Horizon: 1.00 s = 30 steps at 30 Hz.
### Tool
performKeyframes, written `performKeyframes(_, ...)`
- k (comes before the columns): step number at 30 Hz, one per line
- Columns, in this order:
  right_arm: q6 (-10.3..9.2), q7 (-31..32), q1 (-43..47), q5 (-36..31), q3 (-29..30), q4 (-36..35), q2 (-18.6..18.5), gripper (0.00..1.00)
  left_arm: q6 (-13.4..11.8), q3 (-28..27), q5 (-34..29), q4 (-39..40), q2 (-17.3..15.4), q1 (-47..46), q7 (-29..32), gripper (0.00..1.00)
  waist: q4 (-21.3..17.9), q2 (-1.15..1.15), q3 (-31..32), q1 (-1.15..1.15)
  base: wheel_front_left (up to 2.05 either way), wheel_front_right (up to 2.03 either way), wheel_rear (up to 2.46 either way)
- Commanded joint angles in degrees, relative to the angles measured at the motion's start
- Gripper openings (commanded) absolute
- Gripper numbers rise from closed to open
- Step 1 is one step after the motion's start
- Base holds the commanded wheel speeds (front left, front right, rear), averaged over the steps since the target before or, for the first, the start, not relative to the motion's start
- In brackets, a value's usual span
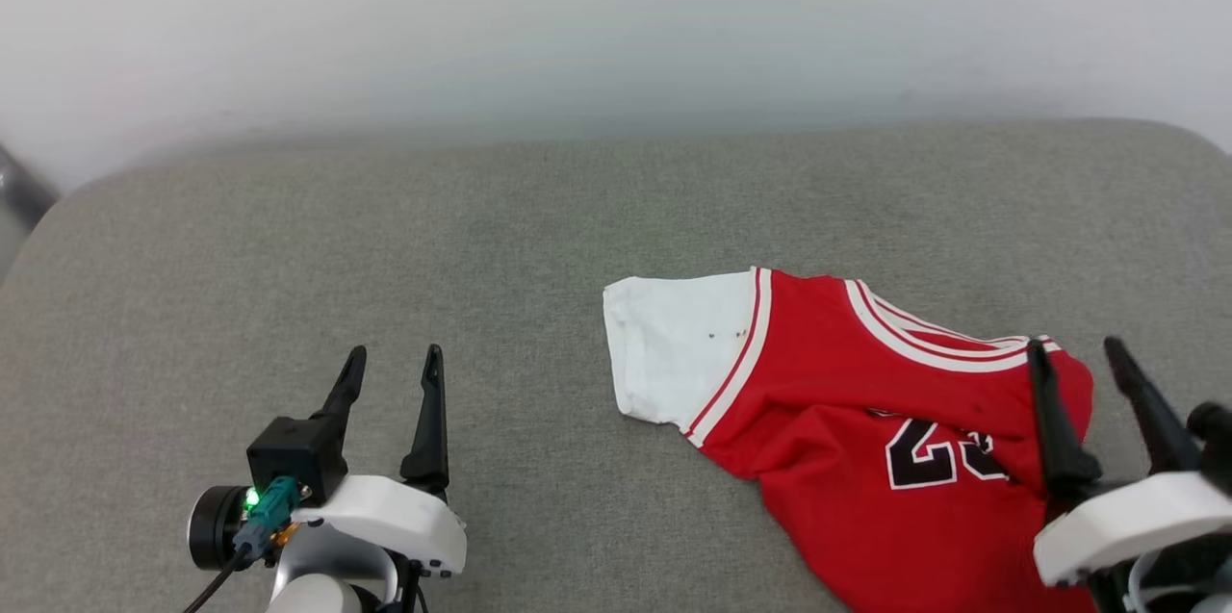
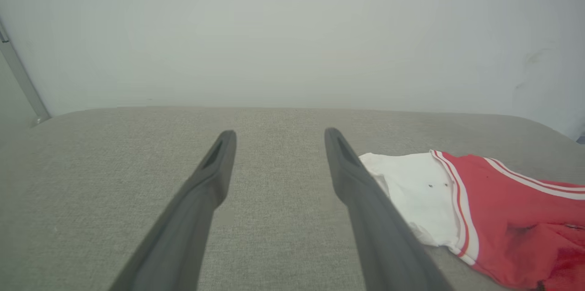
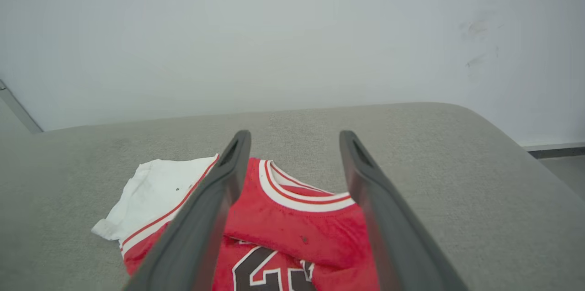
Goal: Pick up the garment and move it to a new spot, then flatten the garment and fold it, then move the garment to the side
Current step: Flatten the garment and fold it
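Left gripper [image 1: 395, 358] lower left, jaws spread, empty, over bare grey cushion [image 1: 481, 228]; right gripper [image 1: 1076, 353] jaws also apart, nothing pinched, hovering over the red jersey T-shirt [image 1: 828, 382], which lies crumpled right of centre on the cushion; soft, light, limp cloth, likely to bunch; best pinched at white sleeve [image 1: 674, 353] hem and striped collar [image 1: 924, 336] shoulder; white wall [image 1: 616, 16] behind.

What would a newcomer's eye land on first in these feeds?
First the crumpled red jersey-style T-shirt with a white short sleeve and black numbers, lying right of centre on the grey fabric surface. Then the right gripper, long dark fingers open by the shirt's collar, and the left gripper, open over bare fabric at lower left.
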<state>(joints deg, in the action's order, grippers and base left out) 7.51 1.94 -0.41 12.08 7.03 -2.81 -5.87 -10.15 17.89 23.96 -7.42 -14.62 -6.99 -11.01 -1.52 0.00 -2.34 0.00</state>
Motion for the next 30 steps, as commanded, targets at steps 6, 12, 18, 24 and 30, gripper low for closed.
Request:
performKeyframes(6, -0.04, 0.7, 5.3, -1.4, -2.6, -4.1, 1.4, 1.0, -0.5, 0.1, 0.3, 0.6, -0.9, 1.4, 1.5, 1.0, -1.7, 0.0, 1.5, 0.0, 0.0, 0.0, 0.0)
performKeyframes(12, -0.04, 2.1, 7.3, -2.9, -4.5, -8.0, 2.0, 1.0, 1.2, 1.5, 0.4, 0.0, -1.2, -3.0, 4.1, 1.0, -3.8, 0.0, 0.6, 0.0, 0.0, 0.0, 0.0)
performKeyframes(18, -0.04, 2.6, 4.7, -2.7, -6.7, -10.0, 2.3, 1.0, 5.2, 3.3, 0.4, -3.9, -1.6, -14.7, 9.1, 1.0, -6.7, 0.0, -3.8, 0.0, 0.0, 0.0, 0.0)
performKeyframes(24, -0.04, 1.7, 1.1, -2.0, -9.4, -9.7, 2.4, 1.0, 10.5, 4.3, 2.7, -11.5, -3.1, -26.9, 18.7, 1.0, -10.6, 0.0, -9.0, 0.0, 0.0, 0.0, 0.0)
performKeyframes(30, -0.04, 0.8, -1.3, -1.0, -11.4, -7.3, 2.5, 1.0, 15.7, 6.4, 6.6, -21.3, -5.3, -36.2, 33.7, 1.0, -13.9, 0.0, -12.2, 0.0, 0.0, 0.0, 0.0)
